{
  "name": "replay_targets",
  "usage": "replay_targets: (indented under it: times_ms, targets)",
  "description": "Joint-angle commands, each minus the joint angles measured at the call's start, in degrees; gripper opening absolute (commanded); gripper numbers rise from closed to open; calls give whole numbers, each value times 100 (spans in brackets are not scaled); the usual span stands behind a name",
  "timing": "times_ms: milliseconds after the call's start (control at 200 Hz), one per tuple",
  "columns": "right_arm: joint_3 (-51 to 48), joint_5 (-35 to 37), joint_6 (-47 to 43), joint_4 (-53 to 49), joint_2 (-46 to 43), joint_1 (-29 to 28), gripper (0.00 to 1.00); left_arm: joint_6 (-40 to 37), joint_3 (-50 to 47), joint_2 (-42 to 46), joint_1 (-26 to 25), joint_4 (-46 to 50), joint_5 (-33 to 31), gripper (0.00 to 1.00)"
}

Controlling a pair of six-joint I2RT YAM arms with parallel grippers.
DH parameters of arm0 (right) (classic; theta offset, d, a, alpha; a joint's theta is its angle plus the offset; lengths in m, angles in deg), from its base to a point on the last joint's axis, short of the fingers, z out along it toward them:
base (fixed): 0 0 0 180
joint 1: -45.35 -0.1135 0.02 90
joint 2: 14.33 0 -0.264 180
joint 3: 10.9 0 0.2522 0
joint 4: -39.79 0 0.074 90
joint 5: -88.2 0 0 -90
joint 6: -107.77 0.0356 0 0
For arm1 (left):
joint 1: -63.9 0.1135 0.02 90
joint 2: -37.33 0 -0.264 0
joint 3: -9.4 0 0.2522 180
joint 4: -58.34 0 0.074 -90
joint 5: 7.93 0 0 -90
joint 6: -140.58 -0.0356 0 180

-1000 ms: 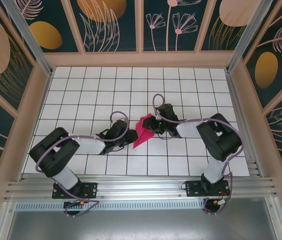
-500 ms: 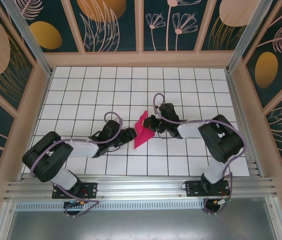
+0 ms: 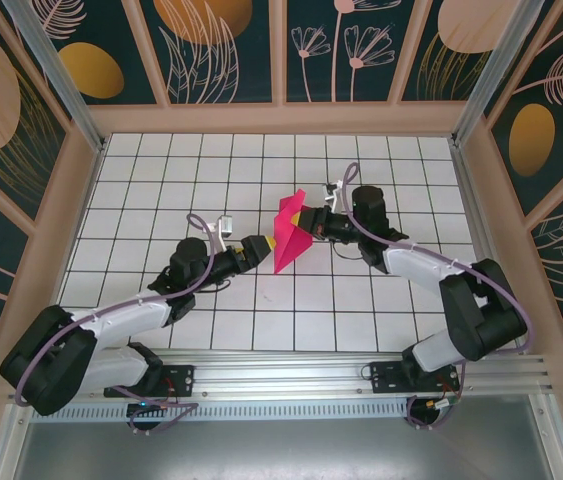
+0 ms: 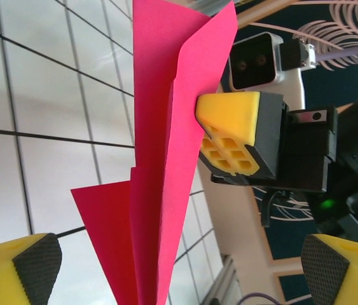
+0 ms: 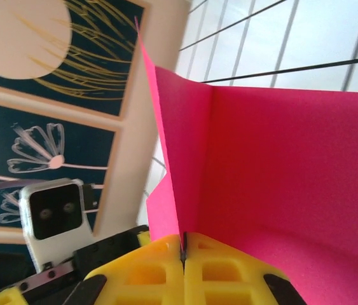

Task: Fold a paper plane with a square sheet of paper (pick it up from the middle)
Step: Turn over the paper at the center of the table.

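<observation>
The square sheet of paper, magenta-pink and folded into a pointed paper plane (image 3: 289, 232), hangs in the air above the middle of the tiled table. My right gripper (image 3: 312, 221) is shut on its right side; in the right wrist view the yellow fingertips (image 5: 217, 270) pinch a fold of the paper (image 5: 280, 171). My left gripper (image 3: 261, 245) is open just left of the plane. In the left wrist view the plane (image 4: 166, 159) hangs between my wide-apart left pads (image 4: 34, 262) without touching them, with the right gripper's yellow fingers (image 4: 233, 133) clamped on it.
The white grid-tiled table (image 3: 161, 180) is boxed in by wooden-framed walls (image 3: 76, 200) with dark floral panels. A metal rail (image 3: 281, 375) runs along the near edge by the arm bases. The right wrist's camera housing (image 5: 55, 219) sits close behind the paper.
The right gripper closed on the paper and lifted it up and away from the near edge. The left gripper opened wide, let go of the paper and stretched forward beside it.
</observation>
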Motion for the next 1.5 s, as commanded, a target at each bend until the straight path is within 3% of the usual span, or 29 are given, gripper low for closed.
replay_targets:
  times_ms: [0,205,500,811,956,1126,1226,1351,1496]
  targets:
    - [2,-624,334,550,-246,23,3,213,-74,-53,41,-667,372,99]
    - [54,-937,727,895,-299,3,3,544,56,-497,43,-1399,743,94]
    - [72,-1117,967,1124,-184,-26,4,812,259,-1082,33,-2135,1013,52]
    - [72,-1072,835,877,-141,12,4,1141,191,-1286,44,-2996,1146,47]
    - [64,-1024,719,721,-148,57,4,1076,143,-1238,40,-2917,1034,39]
    - [71,-946,559,491,-174,83,5,899,155,-1171,45,-2638,927,20]
    - [145,-761,256,5,-260,109,12,742,182,-1096,38,-2363,867,12]
    - [282,-161,-366,-1031,-510,166,35,371,223,-914,43,-1742,701,10]
    - [436,1154,-1099,-2351,-974,185,53,-749,597,-475,44,492,-75,10]
